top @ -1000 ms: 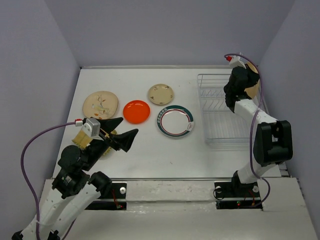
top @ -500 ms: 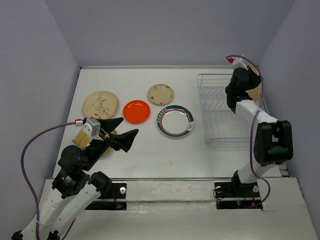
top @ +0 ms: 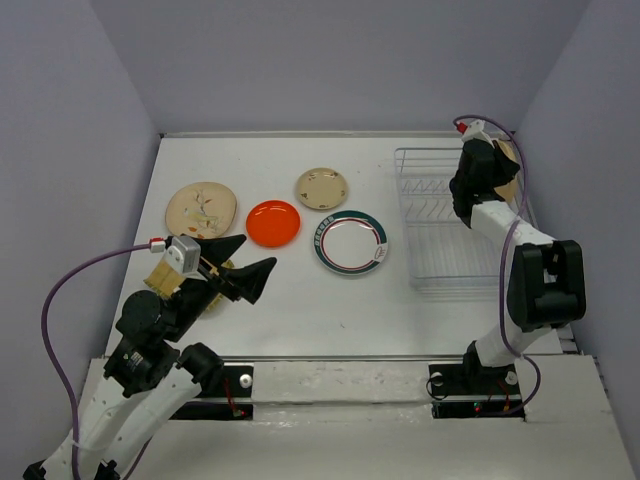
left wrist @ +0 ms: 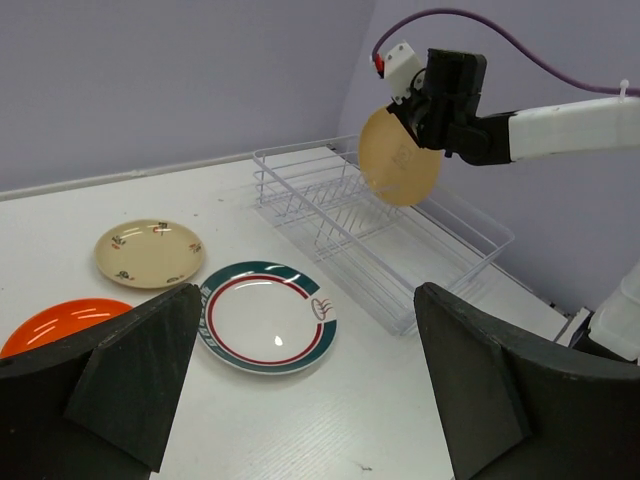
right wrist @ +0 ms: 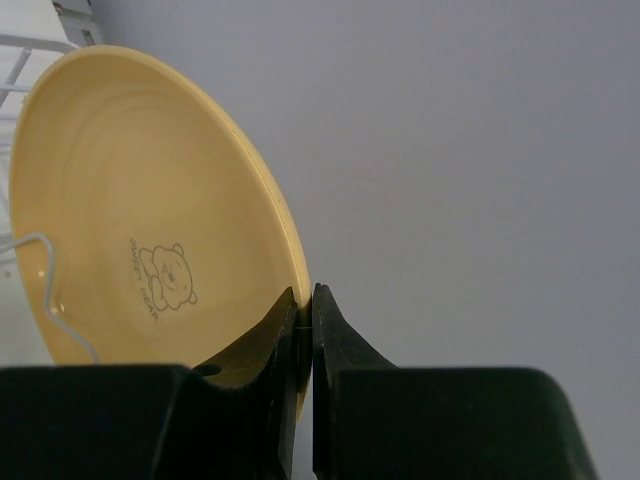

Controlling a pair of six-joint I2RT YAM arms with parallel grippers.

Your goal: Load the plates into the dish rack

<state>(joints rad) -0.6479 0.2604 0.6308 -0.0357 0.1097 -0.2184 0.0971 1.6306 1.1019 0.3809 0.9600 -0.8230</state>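
White table (top: 290, 300), right jaws pinching tan plate (left wrist: 398, 160)

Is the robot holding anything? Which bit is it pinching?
The right pincer pinches the tan plate by its rim. The left pincer is open and holds nothing.

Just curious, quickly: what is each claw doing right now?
Left gripper: open, holding nothing.
Right gripper: shut on the tan plate.

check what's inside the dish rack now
Only wire dividers show inside the dish rack; no plate sits there. The tan plate in the right end effector covers part of its far side.
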